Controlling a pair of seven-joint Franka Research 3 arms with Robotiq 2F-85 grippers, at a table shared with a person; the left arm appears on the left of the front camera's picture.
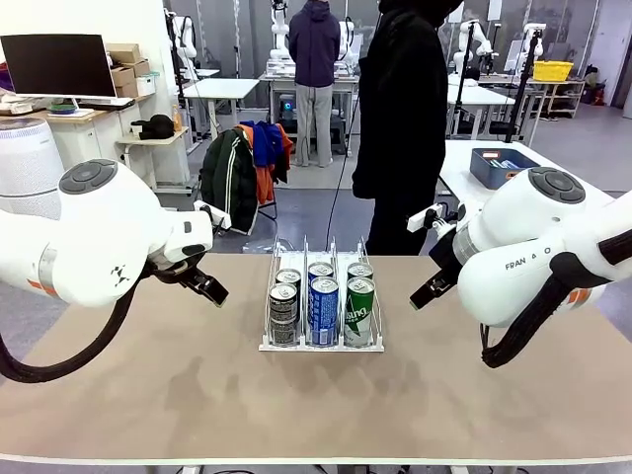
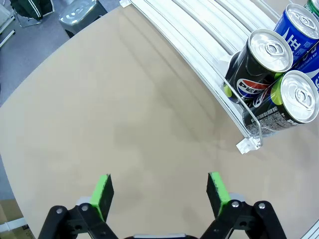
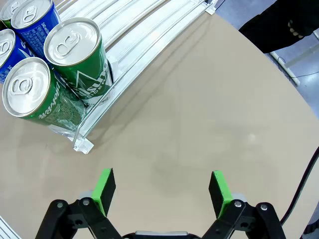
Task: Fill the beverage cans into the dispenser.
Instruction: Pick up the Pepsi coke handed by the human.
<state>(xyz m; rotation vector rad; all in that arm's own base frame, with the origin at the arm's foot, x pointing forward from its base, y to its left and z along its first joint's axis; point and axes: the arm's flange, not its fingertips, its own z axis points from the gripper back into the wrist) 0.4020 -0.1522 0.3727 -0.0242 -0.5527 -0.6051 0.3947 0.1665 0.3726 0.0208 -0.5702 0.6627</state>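
The dispenser stands at the table's middle, a white base with thin wire dividers. Several beverage cans stand in it, two per lane: dark Pepsi cans on the left, blue cans in the middle, green cans on the right. My left gripper hovers left of the rack, open and empty, with the Pepsi cans at its upper right. My right gripper hovers right of the rack, open and empty, with the green cans at its upper left.
A person in black stands at the table's far edge; a dark sleeve shows in the right wrist view. Bare tan tabletop lies in front of and beside the rack. A blue bin sits on another table behind.
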